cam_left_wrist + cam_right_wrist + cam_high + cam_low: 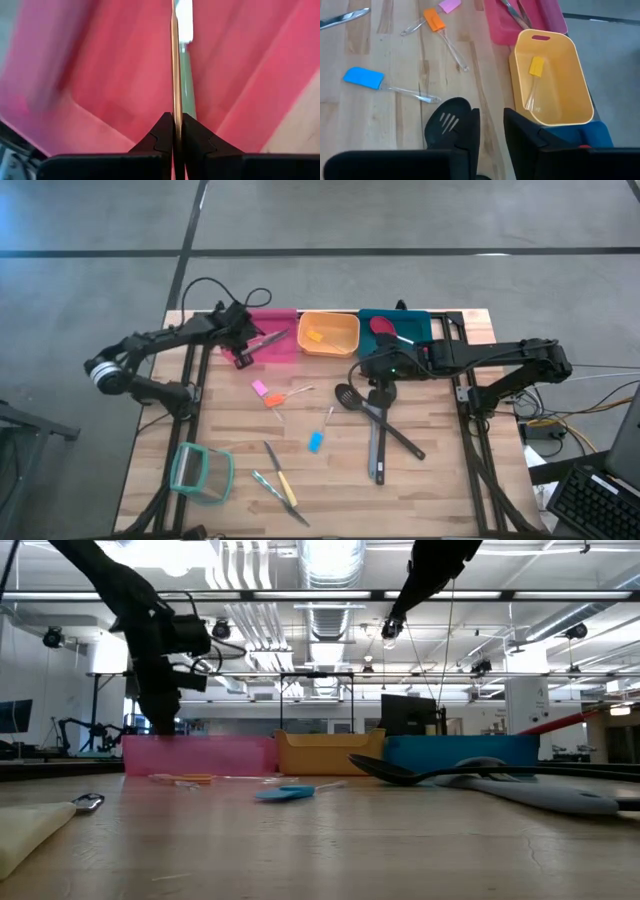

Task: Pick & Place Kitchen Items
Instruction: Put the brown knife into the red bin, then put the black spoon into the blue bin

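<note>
The left gripper [243, 352] hangs over the pink bin [277, 348] at the back of the table [440, 480], its fingers [165, 137] pressed together on a thin metal knife [174, 75] that points down into the bin. The right gripper [380, 392] hangs well up over the table in front of the teal bin [420, 326], above the black slotted spatula [447, 122]; its fingers [470, 135] stand a little apart, and they do not grip the spatula. A small yellow spatula [535, 70] lies in the orange bin [328, 335]. A blue spatula [365, 79], an orange spatula [434, 21] and a pink piece [260, 388] lie on the table, with two more knives [280, 485] near the front beside a clear container [200, 473].
</note>
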Robot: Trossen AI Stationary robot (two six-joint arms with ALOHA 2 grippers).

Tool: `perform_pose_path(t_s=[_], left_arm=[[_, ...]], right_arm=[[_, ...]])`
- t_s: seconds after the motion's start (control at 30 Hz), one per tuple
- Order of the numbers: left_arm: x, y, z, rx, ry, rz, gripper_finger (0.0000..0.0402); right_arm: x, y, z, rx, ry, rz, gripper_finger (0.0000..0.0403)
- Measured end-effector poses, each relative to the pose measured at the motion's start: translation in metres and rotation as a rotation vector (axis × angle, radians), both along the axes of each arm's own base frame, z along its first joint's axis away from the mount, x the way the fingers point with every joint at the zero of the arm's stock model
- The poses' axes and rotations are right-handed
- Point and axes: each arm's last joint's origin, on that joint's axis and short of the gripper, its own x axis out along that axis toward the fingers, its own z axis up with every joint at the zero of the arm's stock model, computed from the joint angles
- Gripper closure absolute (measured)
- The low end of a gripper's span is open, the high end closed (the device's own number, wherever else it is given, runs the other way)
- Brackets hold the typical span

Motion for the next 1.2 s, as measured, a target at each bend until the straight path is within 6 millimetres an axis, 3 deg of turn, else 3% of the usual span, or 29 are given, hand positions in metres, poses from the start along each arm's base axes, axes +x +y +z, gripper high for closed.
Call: perform_pose_path(t_s=[0.23, 0.57, 0.9, 1.2], left_arm=[[0.0, 0.008, -0.021, -0.069, 0.09, 0.026, 0.038], [0.002, 0.012, -0.034, -0.112, 0.138, 0.031, 0.037], [-0.002, 0.008, -0.021, -0.073, 0.094, 0.06, 0.0247], [-0.011, -0.006, 0.006, -0.142, -0.011, 0.189, 0.0225]], right_arm=[[0.0, 0.0, 0.0, -0.002, 0.001, 0.002, 0.0333], [0.0, 0.0, 0.0, -0.001, 0.0, 0.002, 0.0304], [0.0, 0.0, 0.0, -0.001, 0.0, 0.002, 0.0312], [0.0, 0.0, -0.001, -0.004, 0.003, 0.005, 0.0344]])
